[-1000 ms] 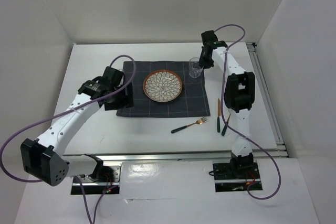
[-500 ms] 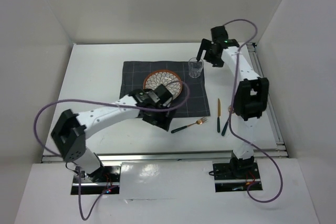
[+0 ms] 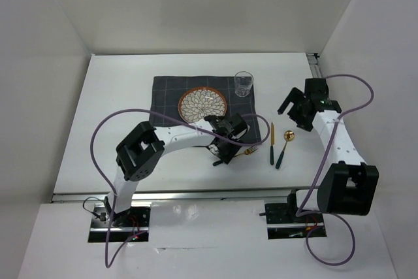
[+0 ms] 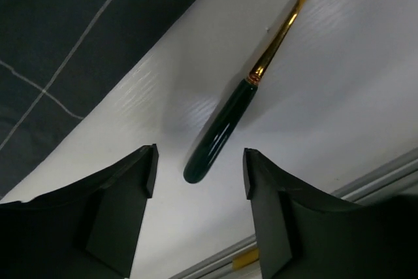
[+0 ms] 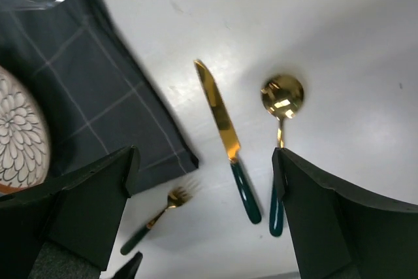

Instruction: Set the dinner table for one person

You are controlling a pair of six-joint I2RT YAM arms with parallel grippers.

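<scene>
White walls close in the white table [image 3: 117, 96], which fills the floor of the booth beneath both arms. A dark checked mat [image 3: 166, 93] lies at its middle, with a plate [image 3: 203, 104] on it and a glass [image 3: 243, 83] on its far right corner.

The fork [image 4: 219, 142] lies on bare table just off the mat's near right corner. Its long axis runs on a slant, dark handle toward the near left and gold tines toward the far right. The left gripper [image 4: 199, 161] hangs right over the handle end, fingers spread to either side and touching nothing. It is much the nearer arm, and I judge a short drop would bring its fingers down astride the handle.

Knife [image 5: 225, 135] and spoon [image 5: 281, 106] lie side by side to the right of the fork, apart from it. The mat's edge sits close on the left, but nothing blocks the handle. The right gripper [image 5: 206, 155] hovers above the knife and spoon, fingers wide and empty.
</scene>
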